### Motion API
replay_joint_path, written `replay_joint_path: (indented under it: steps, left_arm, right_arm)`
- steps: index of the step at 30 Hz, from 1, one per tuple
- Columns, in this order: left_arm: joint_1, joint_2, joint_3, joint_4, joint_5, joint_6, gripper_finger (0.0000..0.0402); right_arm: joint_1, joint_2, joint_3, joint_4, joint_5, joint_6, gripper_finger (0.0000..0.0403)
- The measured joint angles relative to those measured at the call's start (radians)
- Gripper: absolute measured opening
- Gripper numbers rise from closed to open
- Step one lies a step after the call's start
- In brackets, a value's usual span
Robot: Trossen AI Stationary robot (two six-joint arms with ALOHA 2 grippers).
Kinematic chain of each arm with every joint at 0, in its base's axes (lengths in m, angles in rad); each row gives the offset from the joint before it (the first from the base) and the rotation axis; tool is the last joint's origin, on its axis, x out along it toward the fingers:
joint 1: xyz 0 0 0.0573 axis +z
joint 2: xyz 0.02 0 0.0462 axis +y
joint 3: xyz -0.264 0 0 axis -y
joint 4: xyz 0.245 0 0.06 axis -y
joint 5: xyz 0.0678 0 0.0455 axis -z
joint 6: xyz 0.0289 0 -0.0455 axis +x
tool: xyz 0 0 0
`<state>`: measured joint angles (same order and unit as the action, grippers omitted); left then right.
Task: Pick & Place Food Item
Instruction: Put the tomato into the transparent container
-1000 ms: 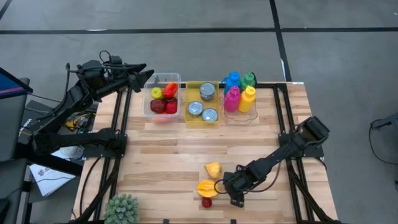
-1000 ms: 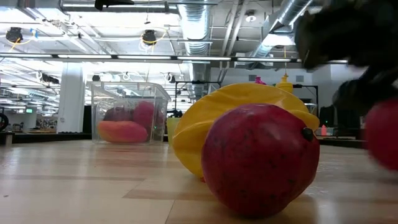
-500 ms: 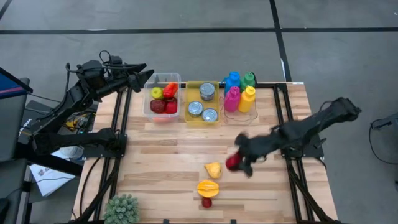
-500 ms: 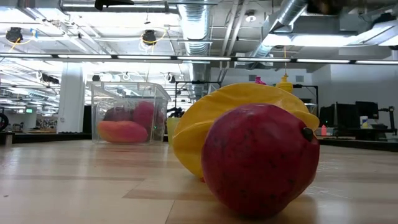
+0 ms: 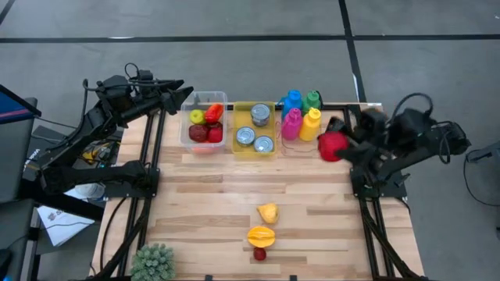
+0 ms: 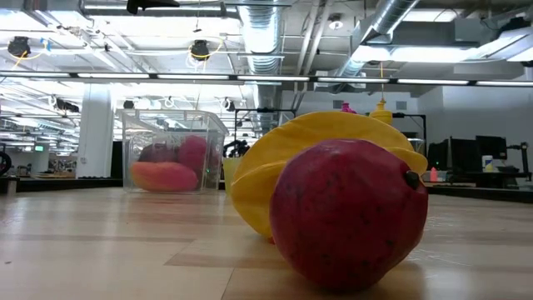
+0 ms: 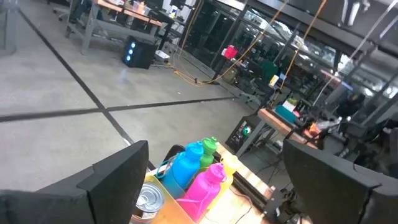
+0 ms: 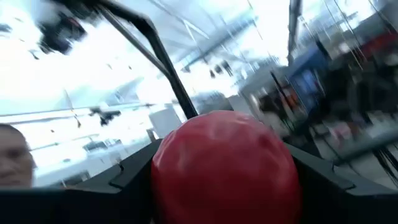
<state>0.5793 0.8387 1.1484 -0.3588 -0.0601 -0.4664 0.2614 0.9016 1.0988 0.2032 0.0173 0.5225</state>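
The right gripper [image 5: 341, 140] hangs above the worktop's [image 5: 219, 203] far right part, just beside the bin of coloured bottles [image 5: 301, 117], its jaws clamped on a red apple [image 5: 332, 146]. The left gripper [image 5: 181, 92] waits off the worktop's far left corner by the fruit bin [image 5: 205, 121], jaws spread wide.

Grey concrete floor [image 5: 258, 19] crossed by dark lines lies all round the pale wooden surface [image 5: 203, 211]. Overhead run silver ducts [image 6: 266, 37] and long strip lights [image 6: 166, 77] (a bright, open workshop). A white pillar [image 6: 93, 125] stands far off, and desks with monitors [image 6: 479, 150] line the far side.
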Motion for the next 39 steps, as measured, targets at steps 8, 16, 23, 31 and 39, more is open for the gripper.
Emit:
replay_joint_path:
  steps: [8,16,23,31,39]
  left_arm:
    - [0.0,0.0,0.0,0.0,-0.002,-0.022,0.0358]
    - [0.0,0.0,0.0,0.0,-0.02,-0.021,0.0358]
    - [0.0,0.0,0.0,0.0,-0.021,-0.021,0.0358]
    - [0.0,0.0,0.0,0.001,-0.021,-0.021,0.0358]
    - [0.0,0.0,0.0,0.0,-0.021,-0.021,0.0358]
  right_arm:
    - [-0.031,-0.02,0.001,0.086,-0.092,-0.007,0.027]
    - [-0.142,0.016,0.001,-0.142,0.078,-0.117,0.027]
    - [-0.383,0.239,0.001,-0.184,0.149,-0.143,0.027]
    - [-0.499,0.658,0.099,0.069,-0.097,-0.063,0.027]
    - [-0.498,1.019,0.49,-0.091,-0.211,-0.19,0.027]
